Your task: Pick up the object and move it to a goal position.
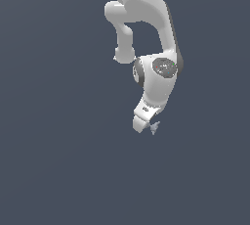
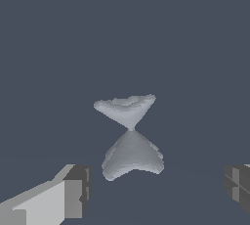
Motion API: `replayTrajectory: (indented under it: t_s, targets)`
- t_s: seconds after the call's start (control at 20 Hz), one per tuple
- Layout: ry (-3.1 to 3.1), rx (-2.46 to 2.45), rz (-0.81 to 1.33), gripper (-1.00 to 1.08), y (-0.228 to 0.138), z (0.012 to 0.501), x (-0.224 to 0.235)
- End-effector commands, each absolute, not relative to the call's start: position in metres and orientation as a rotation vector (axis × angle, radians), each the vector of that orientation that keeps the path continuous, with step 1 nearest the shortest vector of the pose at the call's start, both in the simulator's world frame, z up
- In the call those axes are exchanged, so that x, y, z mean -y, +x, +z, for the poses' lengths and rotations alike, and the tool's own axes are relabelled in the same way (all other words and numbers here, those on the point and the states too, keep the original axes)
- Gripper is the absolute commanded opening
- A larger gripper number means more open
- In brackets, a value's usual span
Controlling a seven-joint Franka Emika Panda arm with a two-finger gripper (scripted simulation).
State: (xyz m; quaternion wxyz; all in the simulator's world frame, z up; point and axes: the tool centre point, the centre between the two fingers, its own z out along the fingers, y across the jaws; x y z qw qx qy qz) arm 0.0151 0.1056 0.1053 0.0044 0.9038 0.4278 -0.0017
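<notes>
Gripper (image 2: 156,190) was spread wide, holding nothing; object (image 2: 129,138) sat betw. fingers (image 2: 63,199); you'd best centre, drop, then close.

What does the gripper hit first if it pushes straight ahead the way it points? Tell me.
Most likely the object: in the wrist view it sits centred ahead, between the open fingers. The gripper is already close beside it; exact depth is unclear.

A plain dark slate-blue surface (image 1: 58,160) fills both views, uniform and unmarked from edge to edge.
</notes>
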Motion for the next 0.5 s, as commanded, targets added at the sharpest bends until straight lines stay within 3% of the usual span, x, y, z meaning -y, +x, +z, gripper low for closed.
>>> replayTrajectory:
  t_s: [0.0,0.45]
  targets:
    - [2.797,-1.418,-0.003,1.00,0.014,0.102,-0.114]
    - [2.745,-1.528,0.000,1.00,0.012,0.096,-0.126]
